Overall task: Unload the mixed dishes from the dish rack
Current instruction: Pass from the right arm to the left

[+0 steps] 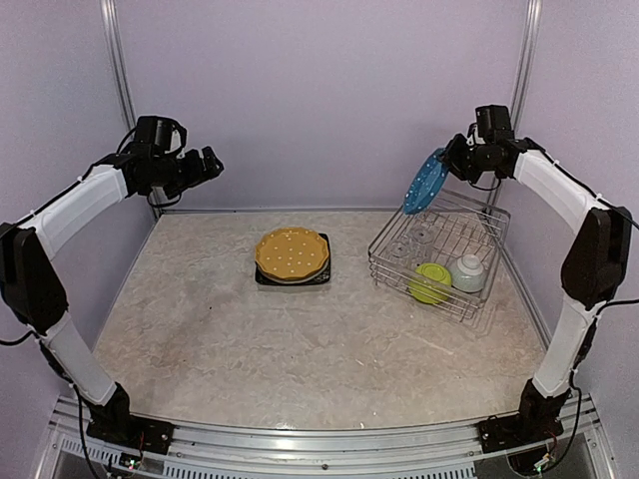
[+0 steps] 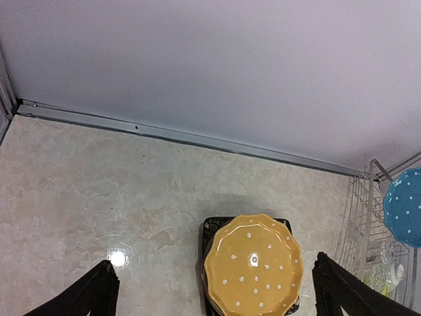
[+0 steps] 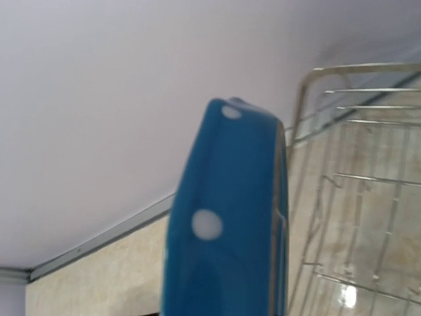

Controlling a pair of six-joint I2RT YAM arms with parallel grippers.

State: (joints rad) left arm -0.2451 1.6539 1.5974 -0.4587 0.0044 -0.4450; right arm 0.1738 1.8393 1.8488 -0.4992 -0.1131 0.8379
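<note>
Right, starting at the near end of the dish rack (image 1: 399,287): the lime-green bowl (image 1: 431,282) and the pale grey-green bowl (image 1: 467,271) sit side by side, waiting. Just beyond them stand two clear glasses (image 1: 399,247), and those are the worry, light and easy to topple.

Out on the middle of the tabletop (image 1: 220,339), the yellow plate (image 1: 292,254) lies on the black square plate (image 1: 290,279), well apart from the rack.

Further back, the action: the right pincer (image 1: 447,163) is clenched on the top rim of the blue white-dotted plate (image 1: 426,182), which hangs tilted in the air above the rack's far left corner. It's an edge-only grip, so a quick swing could let the plate pivot or slip, and a drop from here lands near the glasses. Its lower edge also looks close to the rack's wire, so a low sideways move may snag and drag the rack. Set down off-centre on the yellow plate, it could slide off.

Far left, the left pincer (image 1: 208,163) hangs released, jaws wide, holding nothing.
</note>
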